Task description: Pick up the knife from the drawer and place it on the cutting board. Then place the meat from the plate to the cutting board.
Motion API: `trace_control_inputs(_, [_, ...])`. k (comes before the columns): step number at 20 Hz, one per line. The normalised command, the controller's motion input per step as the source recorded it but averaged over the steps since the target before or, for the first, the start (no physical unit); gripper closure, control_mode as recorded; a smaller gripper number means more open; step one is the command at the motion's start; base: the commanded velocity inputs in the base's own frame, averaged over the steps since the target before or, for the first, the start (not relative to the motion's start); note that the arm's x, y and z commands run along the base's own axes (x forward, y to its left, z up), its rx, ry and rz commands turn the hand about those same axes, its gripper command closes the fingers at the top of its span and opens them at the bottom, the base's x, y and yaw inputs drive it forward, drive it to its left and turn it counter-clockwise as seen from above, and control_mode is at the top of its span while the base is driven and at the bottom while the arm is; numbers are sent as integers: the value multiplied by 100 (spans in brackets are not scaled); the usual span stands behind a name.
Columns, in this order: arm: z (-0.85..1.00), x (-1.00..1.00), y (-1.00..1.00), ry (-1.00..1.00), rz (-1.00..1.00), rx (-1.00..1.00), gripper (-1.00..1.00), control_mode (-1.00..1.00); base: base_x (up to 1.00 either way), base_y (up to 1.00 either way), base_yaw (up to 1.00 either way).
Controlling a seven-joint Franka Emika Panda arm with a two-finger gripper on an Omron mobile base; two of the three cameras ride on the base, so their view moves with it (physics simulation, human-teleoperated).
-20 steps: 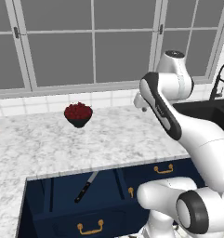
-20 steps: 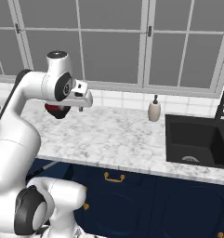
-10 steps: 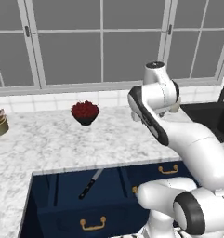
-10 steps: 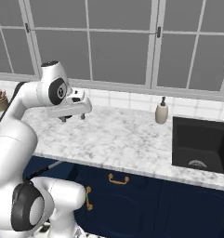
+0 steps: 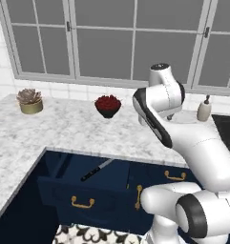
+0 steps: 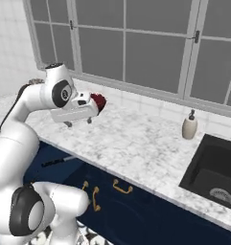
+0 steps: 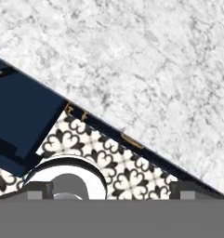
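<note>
The drawer stands pulled out below the counter's edge, its dark blue inside showing. The knife lies in it at a slant, black handle toward the front, blade toward the counter. In the right base view the knife shows in the drawer just below my gripper. My gripper hangs over the marble counter edge, fingers pointing down, open and holding nothing. The hand view looks down on the counter and a corner of the drawer. The cutting board, the plate and the meat are out of view.
A dark bowl of red fruit stands at the counter's back, a potted succulent farther left. A soap bottle and a black sink lie to the right. Narrower navy drawers are shut. Patterned floor tiles lie below.
Both base views have shifted, so the base has driven; the succulent has come fully into sight. The arm has swung toward the counter edge above the drawer, and the jaws have widened.
</note>
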Motion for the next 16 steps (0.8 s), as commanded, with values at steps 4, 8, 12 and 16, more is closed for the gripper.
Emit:
trace_control_inputs(4, [0,0,0,0,0,0,-100,100,-6,-56,63])
trace_control_inputs(8, [0,0,0,0,0,0,-100,100,0,-55,58])
trace_control_inputs(12, [0,0,0,0,0,0,-100,100,18,-52,43])
trace_control_inputs(16, [0,0,0,0,0,0,-100,100,25,-55,31])
